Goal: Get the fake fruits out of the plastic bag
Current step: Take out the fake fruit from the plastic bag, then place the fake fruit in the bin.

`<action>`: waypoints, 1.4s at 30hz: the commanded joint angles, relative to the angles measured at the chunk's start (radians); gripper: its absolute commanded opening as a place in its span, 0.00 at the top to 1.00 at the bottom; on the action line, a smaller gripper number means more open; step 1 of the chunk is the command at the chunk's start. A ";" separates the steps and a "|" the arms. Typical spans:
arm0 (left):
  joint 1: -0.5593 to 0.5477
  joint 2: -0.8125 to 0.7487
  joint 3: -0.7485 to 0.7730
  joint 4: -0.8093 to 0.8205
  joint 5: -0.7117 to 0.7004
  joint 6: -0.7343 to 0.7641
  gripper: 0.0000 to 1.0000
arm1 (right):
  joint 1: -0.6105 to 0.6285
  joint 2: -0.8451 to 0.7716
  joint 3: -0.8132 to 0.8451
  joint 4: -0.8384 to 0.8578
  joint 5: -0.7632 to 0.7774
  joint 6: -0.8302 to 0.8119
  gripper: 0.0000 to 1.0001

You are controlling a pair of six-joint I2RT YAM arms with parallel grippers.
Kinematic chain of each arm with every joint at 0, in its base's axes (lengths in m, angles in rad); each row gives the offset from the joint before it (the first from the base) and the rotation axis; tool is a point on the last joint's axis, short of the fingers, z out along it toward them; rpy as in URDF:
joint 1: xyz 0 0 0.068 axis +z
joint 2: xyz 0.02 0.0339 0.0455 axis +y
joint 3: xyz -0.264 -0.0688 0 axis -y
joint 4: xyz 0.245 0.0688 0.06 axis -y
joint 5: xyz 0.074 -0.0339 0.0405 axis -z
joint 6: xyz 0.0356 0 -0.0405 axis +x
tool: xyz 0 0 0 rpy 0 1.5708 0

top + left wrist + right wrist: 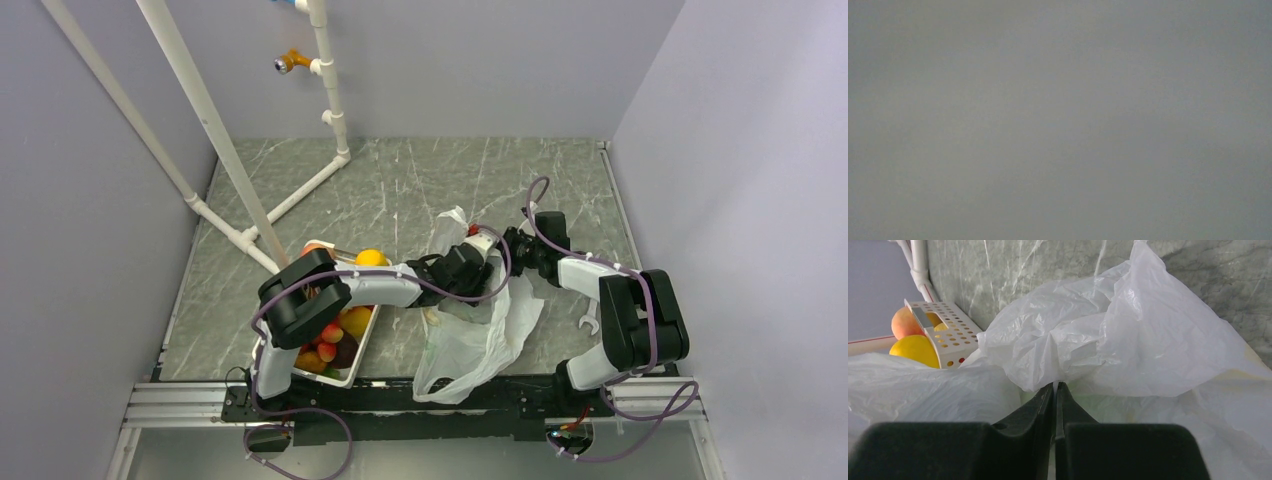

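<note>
Pale lilac walls box in a grey-green marbled desk [400,180], with a white pipe frame [215,130] at far left. The plastic bag [490,335] lies crumpled mid-desk, its long axis running far to near, beside a white perforated basket [362,345] with a yellow-orange round fruit [371,258] at its far end. We see the right tool [1054,387] pinching a bag fold. The left tool [478,248] meets the bag, its camera shows only grey, and we cannot tell its grip

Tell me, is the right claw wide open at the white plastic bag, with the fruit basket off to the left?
No. The right claw is shut, not wide open, pinching the plastic bag; the right wrist view shows it.
</note>
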 commanded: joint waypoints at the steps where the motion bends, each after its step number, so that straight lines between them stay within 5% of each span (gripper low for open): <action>1: 0.003 -0.063 0.044 -0.001 0.077 0.022 0.50 | 0.000 -0.017 0.007 -0.025 0.032 -0.043 0.95; 10: 0.005 -0.322 -0.036 -0.230 0.425 -0.058 0.69 | -0.020 -0.005 0.083 -0.008 0.231 -0.048 1.00; 19: 0.004 -0.602 -0.196 -0.332 0.605 -0.118 0.73 | -0.029 0.033 0.254 -0.101 0.412 -0.104 1.00; 23: 0.004 -0.763 -0.197 -0.507 0.525 -0.089 0.72 | -0.029 0.023 0.334 -0.180 0.466 -0.160 0.99; 33: 0.005 -1.096 -0.098 -1.040 0.115 -0.135 0.72 | 0.046 -0.146 0.298 -0.250 0.533 -0.219 0.56; 39: 0.005 -1.231 -0.107 -1.277 -0.040 -0.270 0.73 | 0.059 -0.206 0.282 -0.271 0.522 -0.234 0.52; 42: 0.005 -1.242 -0.145 -1.247 -0.005 -0.269 0.76 | 0.069 -0.220 0.274 -0.268 0.507 -0.232 0.51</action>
